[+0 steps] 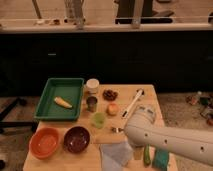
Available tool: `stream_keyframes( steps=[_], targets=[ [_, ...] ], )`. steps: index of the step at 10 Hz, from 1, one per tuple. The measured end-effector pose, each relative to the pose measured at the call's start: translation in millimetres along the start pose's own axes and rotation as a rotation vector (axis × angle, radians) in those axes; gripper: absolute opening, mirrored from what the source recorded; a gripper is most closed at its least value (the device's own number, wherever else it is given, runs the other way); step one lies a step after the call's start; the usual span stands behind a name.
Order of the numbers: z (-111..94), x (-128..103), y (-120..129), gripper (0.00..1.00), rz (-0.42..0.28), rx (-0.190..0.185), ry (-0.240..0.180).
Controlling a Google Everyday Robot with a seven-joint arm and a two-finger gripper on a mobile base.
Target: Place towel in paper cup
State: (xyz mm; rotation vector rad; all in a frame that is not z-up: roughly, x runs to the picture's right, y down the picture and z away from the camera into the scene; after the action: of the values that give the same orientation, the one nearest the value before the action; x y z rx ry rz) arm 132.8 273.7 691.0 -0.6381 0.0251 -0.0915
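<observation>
The towel [117, 153], a pale grey-blue creased cloth, lies flat at the front edge of the wooden table [150, 95]. The paper cup [92, 85], short and white, stands upright at the back of the table beside the green tray [75, 85]. My white arm [165, 140] reaches in from the lower right. Its rounded end hangs just above and to the right of the towel. My gripper shows only in part, just below the rounded end; the rest is hidden by the arm. Cup and towel are far apart.
The tray holds a yellow item [62, 102]. A dark metal cup [92, 103], a small green cup [99, 119], an orange bowl [45, 141], a dark bowl [76, 138], a round fruit [113, 109], a white utensil [134, 102] and a teal sponge [161, 159] are on the table.
</observation>
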Motion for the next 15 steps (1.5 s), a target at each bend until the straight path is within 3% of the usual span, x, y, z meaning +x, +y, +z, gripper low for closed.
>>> stream_keyframes(
  steps=[4,7,9,12,15],
  targets=[
    [33.5,-36.7,11.8,0.8,-0.045,-0.098,-0.062],
    [43.2,-56.1,20.0,0.8,-0.065,-0.135,-0.098],
    [48.8,-63.5,24.3,0.8,-0.068,-0.119,-0.11],
    [57.4,-70.9,29.6,0.8,-0.052,-0.042,-0.079],
    [65.3,-80.3,29.5,0.8,-0.062,-0.013,-0.064]
  ],
)
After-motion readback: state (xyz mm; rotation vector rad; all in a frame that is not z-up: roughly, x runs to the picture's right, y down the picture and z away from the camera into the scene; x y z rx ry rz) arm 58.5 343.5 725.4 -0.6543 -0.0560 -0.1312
